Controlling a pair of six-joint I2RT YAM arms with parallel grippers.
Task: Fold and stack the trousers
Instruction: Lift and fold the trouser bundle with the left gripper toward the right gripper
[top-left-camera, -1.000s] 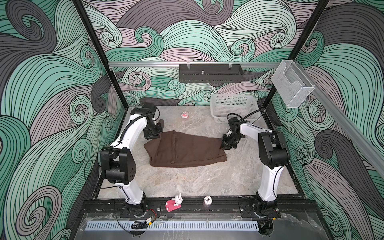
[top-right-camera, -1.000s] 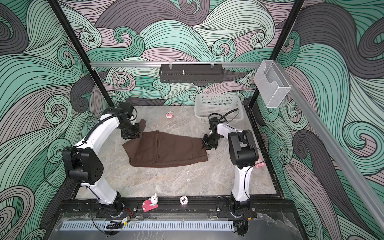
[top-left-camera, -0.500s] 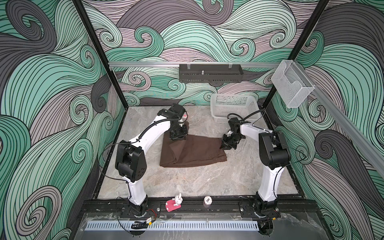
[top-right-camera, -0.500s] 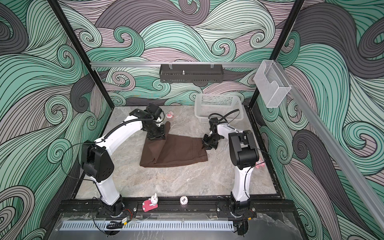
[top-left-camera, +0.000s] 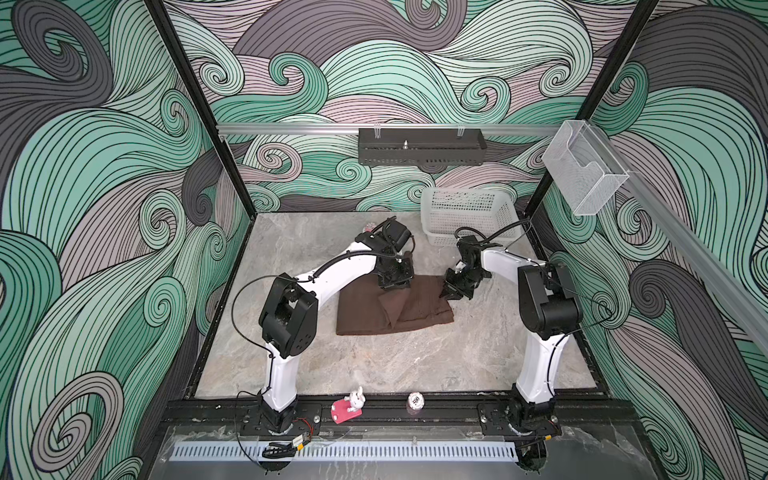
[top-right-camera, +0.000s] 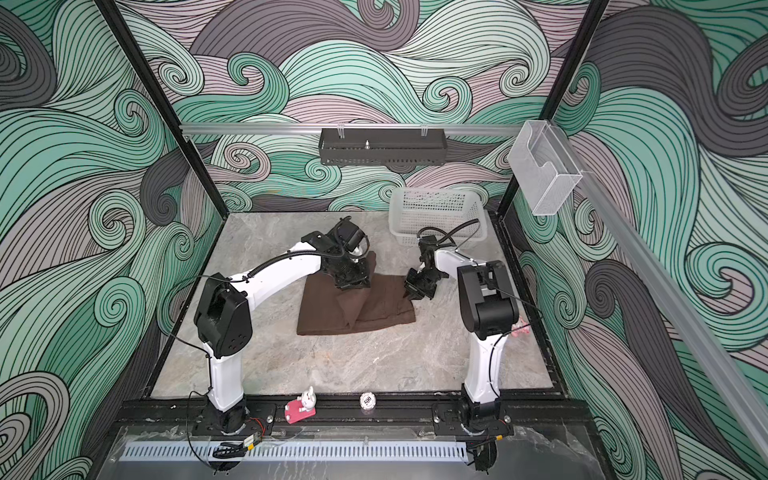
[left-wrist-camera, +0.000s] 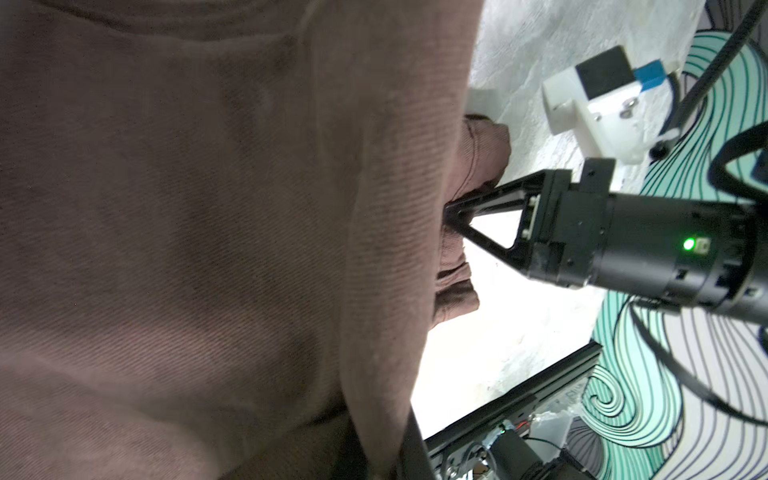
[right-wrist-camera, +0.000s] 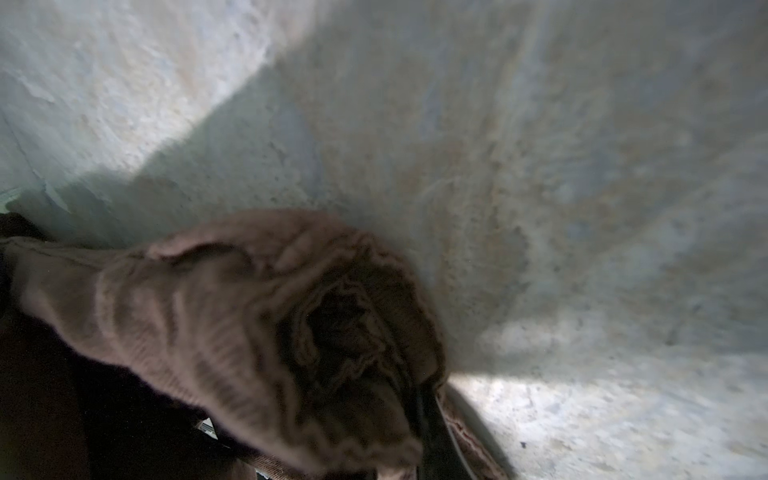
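Okay, mid-fold: my left gripper (top-left-camera: 394, 286) is clamped on a lifted flap of the trousers (top-left-camera: 361, 311), and my right gripper (left-wrist-camera: 449, 212) pinches their edge. They lie mid-table. Next I lay the flap across, edges aligned, then release.

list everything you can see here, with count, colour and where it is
trousers: one, dark brown, partly folded, middle of the table
basket: one, white mesh, back right of the table
tray: one, black, perforated, hung on the back rail
holder: one, white mesh, on the right-hand rail
rabbit figure: one, white on a pink base, front frame
token: one, white, round, front frame beside the rabbit figure
table: one, grey marbled
left gripper: one, black, shut on the trousers, near their back edge
right gripper: one, black, shut on the trousers' right end
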